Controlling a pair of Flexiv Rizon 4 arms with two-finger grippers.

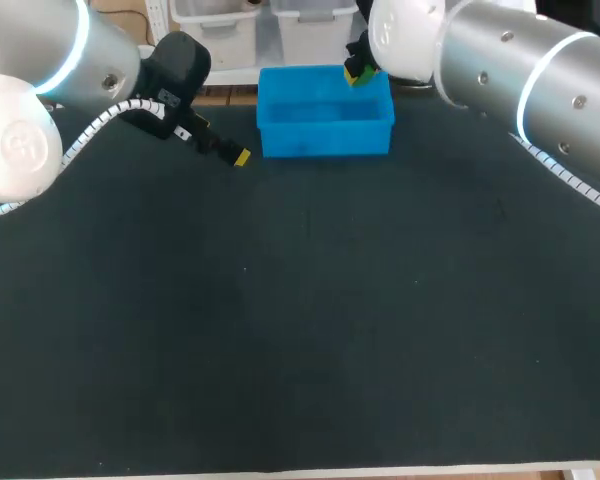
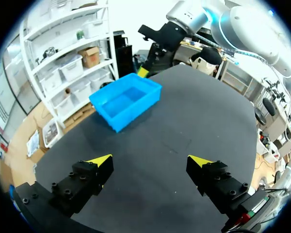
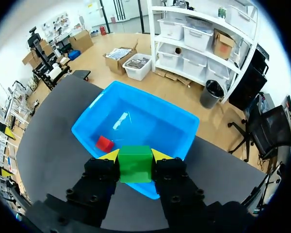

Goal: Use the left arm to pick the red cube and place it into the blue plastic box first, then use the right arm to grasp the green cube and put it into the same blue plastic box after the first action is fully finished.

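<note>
The blue plastic box (image 1: 325, 125) stands at the far middle of the table. A red cube (image 3: 105, 143) lies inside the blue box (image 3: 136, 124) near one corner. My right gripper (image 3: 135, 156) is shut on the green cube (image 3: 135, 164) and hangs over the box's right rim; in the head view the green cube (image 1: 365, 76) shows at the box's back right corner. My left gripper (image 2: 148, 162) stands open and empty above the bare mat, to the left of the box (image 2: 126, 100); one of its fingertips (image 1: 242, 157) shows in the head view.
The dark mat (image 1: 300, 320) covers the whole table, with its front edge (image 1: 380, 472) near the camera. My right arm (image 2: 194, 19) reaches over the box's right side.
</note>
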